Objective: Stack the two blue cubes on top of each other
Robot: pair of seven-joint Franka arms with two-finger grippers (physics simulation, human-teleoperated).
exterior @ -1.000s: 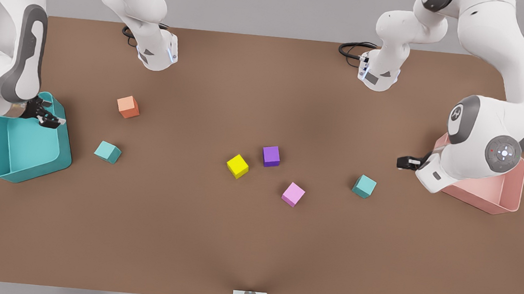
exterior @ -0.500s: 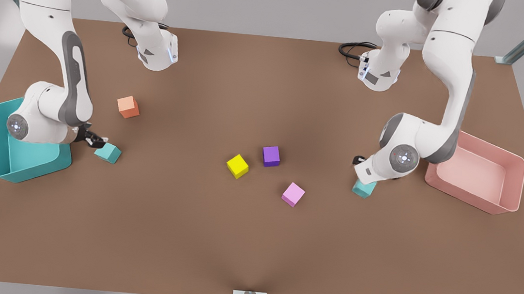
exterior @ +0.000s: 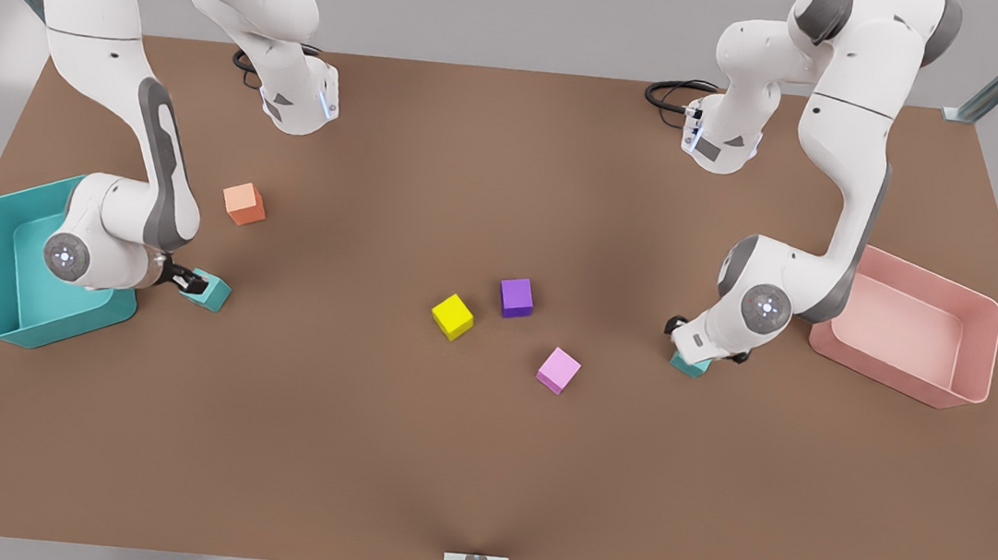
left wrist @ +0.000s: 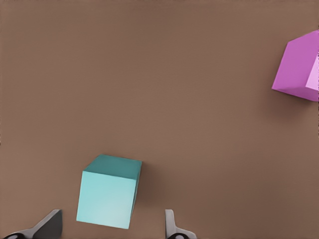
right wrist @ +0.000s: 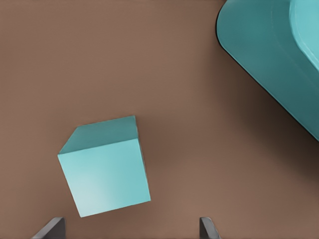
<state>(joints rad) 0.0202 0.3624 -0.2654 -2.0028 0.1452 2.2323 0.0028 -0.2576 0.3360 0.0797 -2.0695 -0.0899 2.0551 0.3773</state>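
Two blue cubes lie far apart on the brown table. One blue cube (exterior: 689, 366) (left wrist: 107, 191) sits at the front view's right, and my left gripper (exterior: 689, 349) (left wrist: 110, 228) hangs open just over it, a fingertip (left wrist: 50, 225) on either side. The other blue cube (exterior: 215, 292) (right wrist: 104, 169) lies at the front view's left beside the teal bin. My right gripper (exterior: 183, 282) (right wrist: 129, 228) is open around that one, its fingertips (right wrist: 207, 226) standing apart from the cube's sides.
A teal bin (exterior: 0, 214) (right wrist: 269, 55) stands at the front view's left, a pink bin (exterior: 896, 382) at its right. Orange (exterior: 244, 203), yellow (exterior: 452, 316), purple (exterior: 516, 297) and pink (exterior: 558, 370) (left wrist: 298, 67) cubes lie between them.
Both arms have swung in from over the bins and come down onto the two blue cubes. The cubes have not moved.
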